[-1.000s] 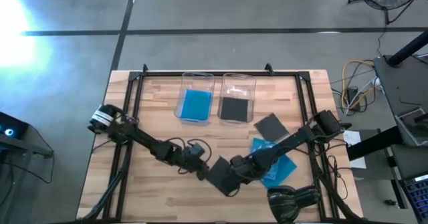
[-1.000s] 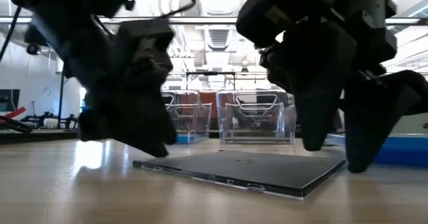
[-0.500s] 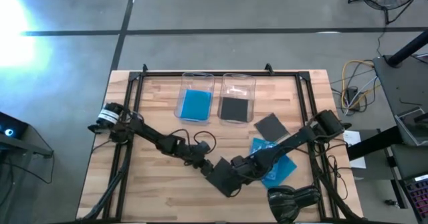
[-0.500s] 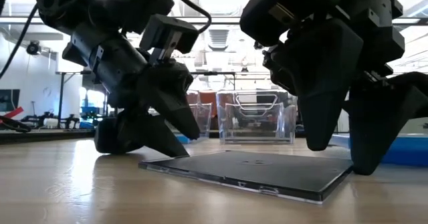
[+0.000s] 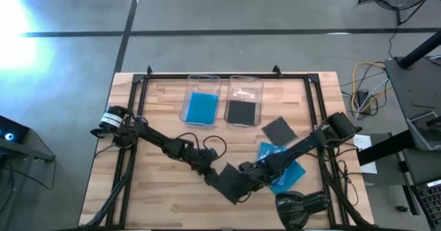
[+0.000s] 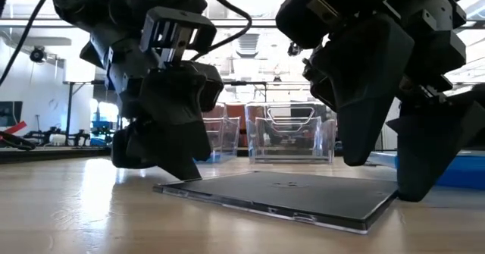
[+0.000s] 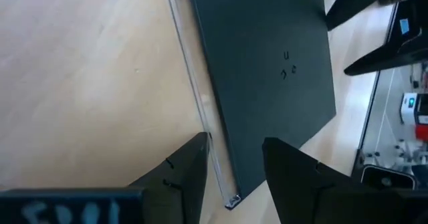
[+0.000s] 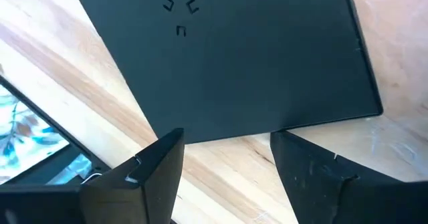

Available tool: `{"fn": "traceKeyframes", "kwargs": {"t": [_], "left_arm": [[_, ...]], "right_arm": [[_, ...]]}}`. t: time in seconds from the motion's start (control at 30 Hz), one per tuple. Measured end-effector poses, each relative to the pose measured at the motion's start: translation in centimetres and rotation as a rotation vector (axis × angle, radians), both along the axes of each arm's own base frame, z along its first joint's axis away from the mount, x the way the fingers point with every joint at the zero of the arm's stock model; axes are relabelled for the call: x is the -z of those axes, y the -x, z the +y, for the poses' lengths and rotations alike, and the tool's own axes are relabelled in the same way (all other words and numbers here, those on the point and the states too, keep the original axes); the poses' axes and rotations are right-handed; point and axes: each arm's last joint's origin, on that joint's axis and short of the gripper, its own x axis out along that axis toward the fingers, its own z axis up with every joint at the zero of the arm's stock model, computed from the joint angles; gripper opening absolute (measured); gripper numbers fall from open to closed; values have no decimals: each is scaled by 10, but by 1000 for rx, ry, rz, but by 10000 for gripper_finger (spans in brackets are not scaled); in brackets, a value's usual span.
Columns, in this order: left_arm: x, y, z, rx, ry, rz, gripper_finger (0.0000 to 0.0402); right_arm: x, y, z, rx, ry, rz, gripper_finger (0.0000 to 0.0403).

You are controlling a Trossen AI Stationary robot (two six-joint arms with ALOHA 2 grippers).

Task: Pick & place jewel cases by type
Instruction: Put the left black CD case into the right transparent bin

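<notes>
Two jewel cases are already sorted, by the look of it: a blue case [image 5: 202, 107] lies in the left clear tray [image 5: 193, 83] and a dark case [image 5: 241, 112] in the right clear tray [image 5: 255, 87], both trays near the far edge of the counter [image 5: 151, 189]. Four cases seem left: a loose dark case [image 5: 279, 129] toward the right side, two overlapping blue cases [image 5: 286, 169] nearer the front right, and the dark case in play [image 5: 230, 182] close to the front edge, about mid-width.

That dark case [image 6: 280, 195] lies on the wood, its nearer corner perhaps raised slightly, with a hand at either side. The left hand [image 7: 234, 174] has its fingers spread and straddles the case's clear-spined edge [image 7: 200, 103] near one corner; whether they touch it I cannot tell. The right hand [image 8: 224, 160] is also spread, its fingers set over the opposite edge of the dark case [image 8: 227, 57] without pinching it, with a blue case [image 8: 27, 134] just beside it.

Judging by this, neither hand has a grip yet; the case is still to be lifted and carried to the right-hand tray.
</notes>
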Motion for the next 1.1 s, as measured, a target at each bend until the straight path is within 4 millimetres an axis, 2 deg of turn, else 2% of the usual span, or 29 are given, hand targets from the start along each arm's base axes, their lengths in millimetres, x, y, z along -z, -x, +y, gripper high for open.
{"fn": "traceKeyframes", "kwargs": {"t": [0.2, 0.4, 0.7, 0.9, 1.1], "left_arm": [[-2, -2, -2, 5, 74, 0, 129], [-10, -4, -8, 96, 159, -38, 129], [-35, -12, -27, 224, 266, -225, 129], [-51, -19, -32, 197, 267, -371, 128], [-44, -22, -23, 11, 138, -352, 128]], "right_arm": [[4, 2, -2, -71, 34, -29, 224], [9, 6, -5, -158, 75, -51, 223], [10, 7, -6, -280, 115, -88, 224], [9, 5, -5, -297, 113, -135, 224], [3, -2, -3, -333, 130, -185, 224]]}}
